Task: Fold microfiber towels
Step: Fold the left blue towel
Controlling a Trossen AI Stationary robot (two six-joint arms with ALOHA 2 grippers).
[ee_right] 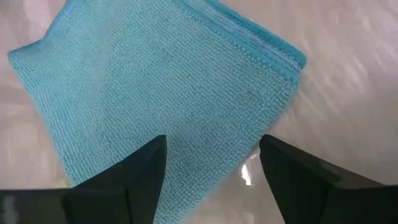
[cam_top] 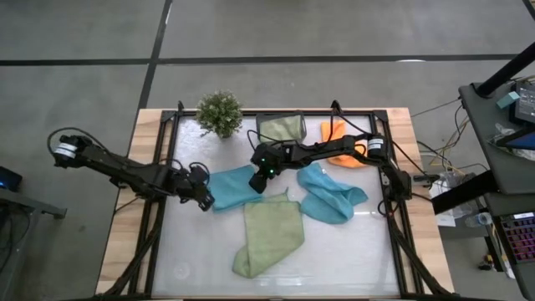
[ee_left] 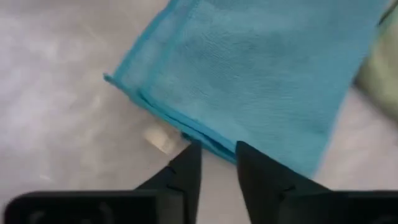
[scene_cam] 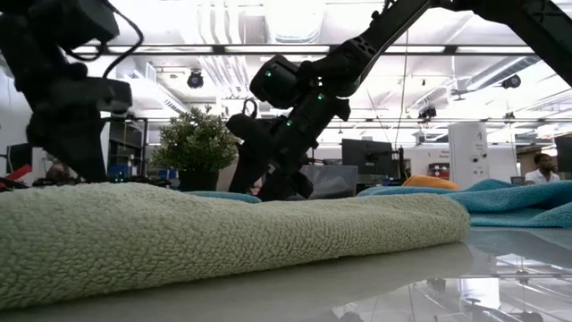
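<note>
A folded teal towel [cam_top: 232, 186] lies flat on the white table top between my two grippers. My left gripper [cam_top: 205, 199] is at its left edge, and in the left wrist view [ee_left: 216, 152] the fingers stand a narrow gap apart at the layered edge [ee_left: 205, 140]. My right gripper [cam_top: 260, 179] is at the towel's right end, its fingers wide open [ee_right: 211, 149] over the towel [ee_right: 155, 81]. A light green towel [cam_top: 269, 234] lies loosely folded toward the near edge. A crumpled teal towel [cam_top: 330, 197] lies to the right. My left gripper's fingertips [ee_left: 193, 155] are at the teal towel's layered edge, which lies flat and straight on the table. I cannot tell whether they touch it.
A grey bin holding a second light green towel [cam_top: 282, 128] stands at the far edge, with a potted plant [cam_top: 220, 113] to its left and an orange towel [cam_top: 343, 144] to its right. In the low view the green towel [scene_cam: 223, 233] fills the foreground.
</note>
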